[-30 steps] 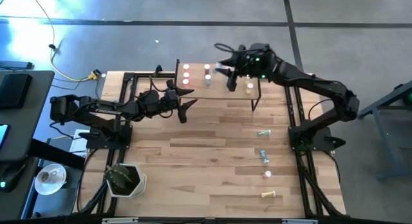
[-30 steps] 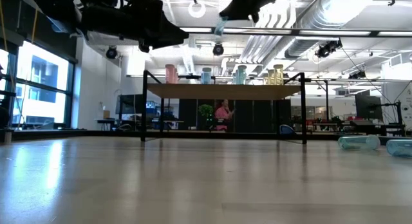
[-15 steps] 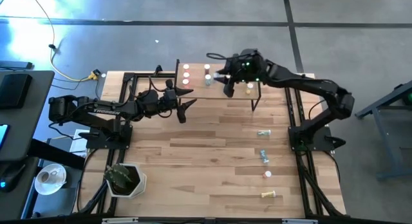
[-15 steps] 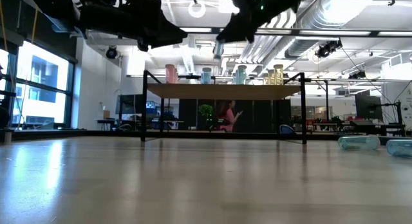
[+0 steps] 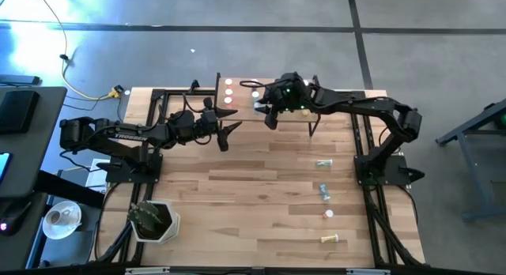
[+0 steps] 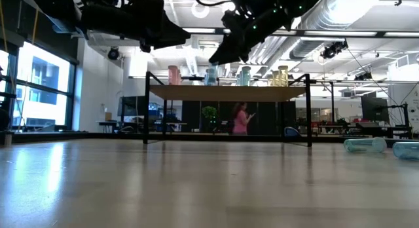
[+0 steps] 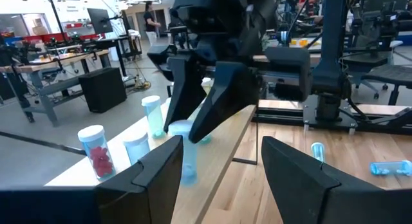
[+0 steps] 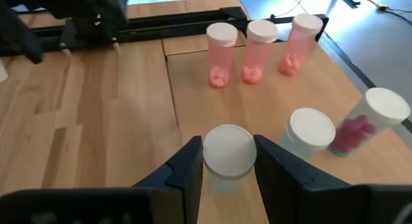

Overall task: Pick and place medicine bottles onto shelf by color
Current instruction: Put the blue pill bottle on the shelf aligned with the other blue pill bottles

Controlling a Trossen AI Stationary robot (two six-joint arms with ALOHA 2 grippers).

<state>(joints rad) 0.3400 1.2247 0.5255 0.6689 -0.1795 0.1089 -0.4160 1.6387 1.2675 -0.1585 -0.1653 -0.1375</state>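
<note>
Three pink bottles (image 8: 248,50) with white caps stand on the light-wood shelf (image 8: 193,102), beside dark hand (image 8: 226,166).

right gripper (image 5: 269,109) positioned over the shelf (image 5: 237,101), beside the white-capped bottles (image 5: 229,91) standing at the shelf's left end. left gripper (image 5: 231,129) sits over the table (image 5: 261,188), just off the shelf's left end. four bottles (image 5: 324,163) lie spaced along the table's right side.

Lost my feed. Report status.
Right gripper shut on a white-capped bottle over the shelf. Left gripper open, empty, beside the shelf. Blue bottle close alongside.
</note>
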